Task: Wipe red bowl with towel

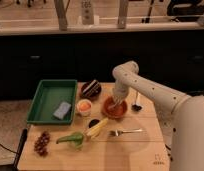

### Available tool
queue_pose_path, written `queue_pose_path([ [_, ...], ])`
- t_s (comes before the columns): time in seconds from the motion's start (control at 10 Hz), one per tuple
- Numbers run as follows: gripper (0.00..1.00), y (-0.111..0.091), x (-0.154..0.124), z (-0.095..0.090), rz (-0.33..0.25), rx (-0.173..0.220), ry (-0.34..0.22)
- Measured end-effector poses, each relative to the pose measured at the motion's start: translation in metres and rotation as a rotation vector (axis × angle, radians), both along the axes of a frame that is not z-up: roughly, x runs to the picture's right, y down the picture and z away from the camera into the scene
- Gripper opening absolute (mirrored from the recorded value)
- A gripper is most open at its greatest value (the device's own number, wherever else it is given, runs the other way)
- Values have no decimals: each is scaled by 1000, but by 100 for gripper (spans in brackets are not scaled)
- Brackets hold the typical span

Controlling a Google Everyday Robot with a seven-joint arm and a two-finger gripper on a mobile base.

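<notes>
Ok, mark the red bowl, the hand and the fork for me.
red bowl (117, 116): camera view, on its front rim.
hand (114, 102): camera view, at its lower end, down inside the red bowl.
fork (131, 131): camera view, on the middle of its handle.

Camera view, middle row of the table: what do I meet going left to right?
Left to right: green tray holding a blue sponge → white cup holding something orange → red bowl, with the gripper inside it → dark spoon.
</notes>
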State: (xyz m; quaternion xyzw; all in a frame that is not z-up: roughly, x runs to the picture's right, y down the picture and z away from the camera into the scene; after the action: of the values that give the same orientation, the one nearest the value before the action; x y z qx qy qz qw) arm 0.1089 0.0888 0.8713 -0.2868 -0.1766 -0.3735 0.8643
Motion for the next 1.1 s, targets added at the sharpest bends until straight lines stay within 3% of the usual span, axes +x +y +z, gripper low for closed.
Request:
queue_pose_path([
  [0.3,0,6,-25,-10,-63,11,-94],
  [0.5,0,16,-27,-20,-101,7,-131],
  [0.6,0,31,-26,-30,-138,-4,-160],
  [0.8,0,38,-19,-34,-150,-10,-169],
  [1.1,0,35,24,-34,-110,-5,-123],
])
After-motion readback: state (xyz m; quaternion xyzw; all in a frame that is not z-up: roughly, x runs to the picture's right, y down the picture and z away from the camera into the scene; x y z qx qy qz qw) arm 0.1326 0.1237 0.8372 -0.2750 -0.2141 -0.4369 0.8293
